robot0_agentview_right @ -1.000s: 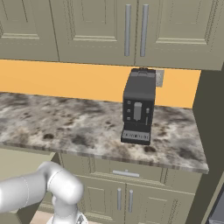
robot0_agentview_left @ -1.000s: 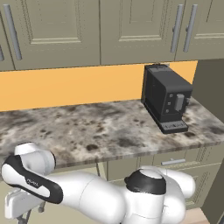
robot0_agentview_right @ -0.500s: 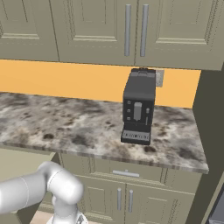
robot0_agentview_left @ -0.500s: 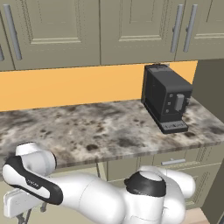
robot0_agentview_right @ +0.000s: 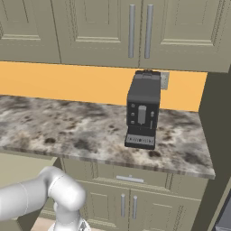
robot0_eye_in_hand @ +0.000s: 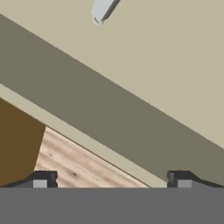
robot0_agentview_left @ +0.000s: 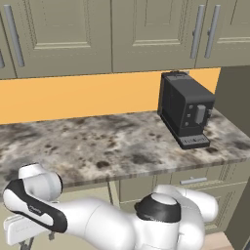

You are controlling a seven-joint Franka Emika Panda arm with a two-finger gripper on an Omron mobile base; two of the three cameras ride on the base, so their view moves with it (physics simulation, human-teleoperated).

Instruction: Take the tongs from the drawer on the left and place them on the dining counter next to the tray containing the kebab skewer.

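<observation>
My gripper (robot0_eye_in_hand: pixel 111 179) is open, its two dark fingertips (robot0_eye_in_hand: pixel 41 178) set wide apart with nothing between them. It hangs low in front of the base cabinets, at the bottom left of the left base view (robot0_agentview_left: pixel 34 239). Below it is the inside of the open drawer with the end of the silver tongs. The rest of the tongs is hidden. The dining counter, the tray and the kebab skewer are out of view.
The wall counter (robot0_agentview_left: pixel 97 146) carries a black coffee machine (robot0_agentview_left: pixel 185 110), also seen from the right (robot0_agentview_right: pixel 143 115). A narrower drawer with a silver handle (robot0_agentview_right: pixel 129 179) sits under it. Wooden floor (robot0_eye_in_hand: pixel 83 168) and the open drawer's side wall lie below the gripper.
The arm's lower part has shifted very slightly at the bottom left; nothing else differs.
</observation>
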